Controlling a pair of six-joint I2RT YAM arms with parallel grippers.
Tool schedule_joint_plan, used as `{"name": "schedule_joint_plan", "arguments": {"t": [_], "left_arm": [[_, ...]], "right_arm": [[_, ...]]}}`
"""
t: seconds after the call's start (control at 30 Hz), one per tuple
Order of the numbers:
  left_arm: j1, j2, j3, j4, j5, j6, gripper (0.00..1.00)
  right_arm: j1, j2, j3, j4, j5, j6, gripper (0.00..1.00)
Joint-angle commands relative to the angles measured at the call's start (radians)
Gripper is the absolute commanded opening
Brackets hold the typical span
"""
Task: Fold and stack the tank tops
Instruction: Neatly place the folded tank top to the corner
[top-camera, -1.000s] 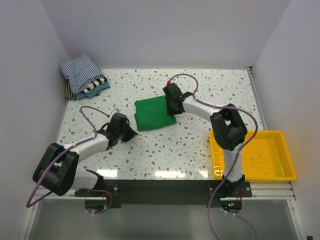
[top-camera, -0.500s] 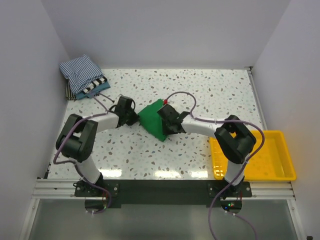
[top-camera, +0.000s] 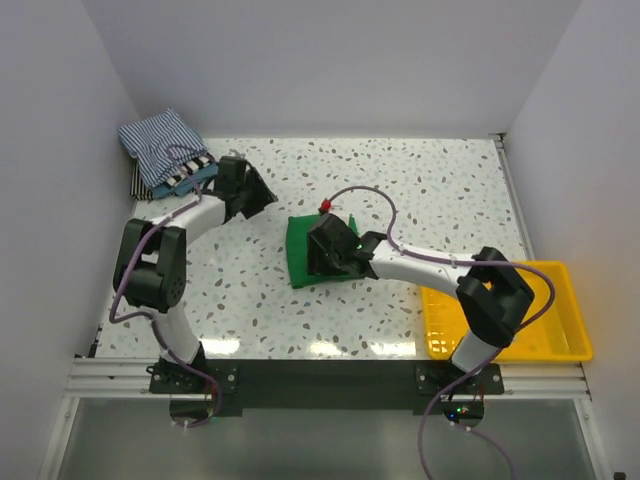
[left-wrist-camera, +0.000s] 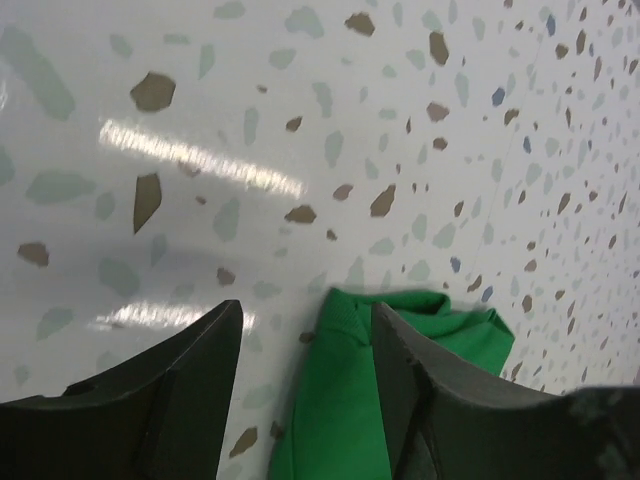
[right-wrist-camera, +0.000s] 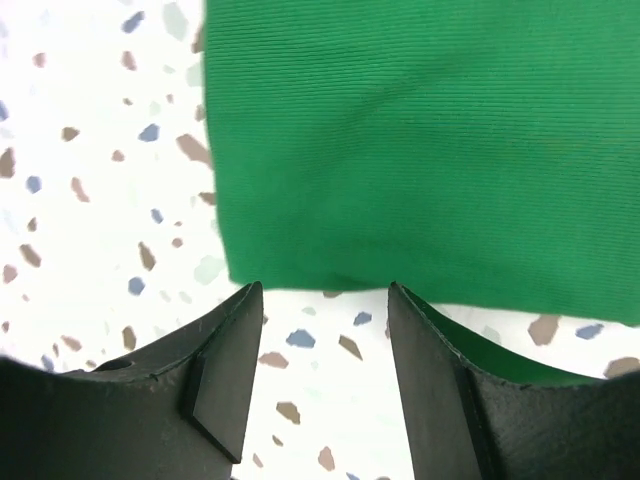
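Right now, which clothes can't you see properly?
Top view: the right gripper covers part of the folded bright green tank top.
Top view: the blue-and-white striped top hides the tops beneath; only edges show.
Left wrist view: the bottom edge cuts off the green top.

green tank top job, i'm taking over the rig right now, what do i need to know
Left end effector: open, empty, over bare table near the far left corner.
Right end effector: open at the edge of the green tank top, not gripping it.
The green tank top lies folded mid-table. The blue-and-white striped tank top sits folded in the far left corner on a black-and-white striped top.
Done: folding, by the look of it.
Left: move the green one onto that stack.
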Motion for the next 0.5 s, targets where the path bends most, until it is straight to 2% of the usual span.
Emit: {"name": "schedule_joint_plan", "arguments": {"t": [0.0, 0.1, 0.2, 0.33, 0.47], "left_arm": [[0.003, -0.125, -0.162, 0.081, 0.157, 0.061, 0.60], [0.005, -0.208, -0.317, 0.190, 0.248, 0.054, 0.67], [0.005, -0.250, -0.409, 0.234, 0.294, 0.067, 0.70], [0.003, -0.247, -0.477, 0.311, 0.398, 0.057, 0.72], [0.003, -0.208, -0.499, 0.316, 0.409, 0.057, 0.73]], "right_arm": [[0.000, -0.084, 0.019, -0.070, -0.010, -0.053, 0.56], [0.000, -0.142, -0.001, -0.081, -0.033, -0.094, 0.56], [0.000, -0.152, -0.016, -0.075, -0.001, -0.135, 0.58], [-0.001, -0.081, 0.002, -0.028, -0.021, -0.206, 0.55], [-0.001, 0.009, -0.010, 0.062, -0.074, -0.218, 0.54]]}}
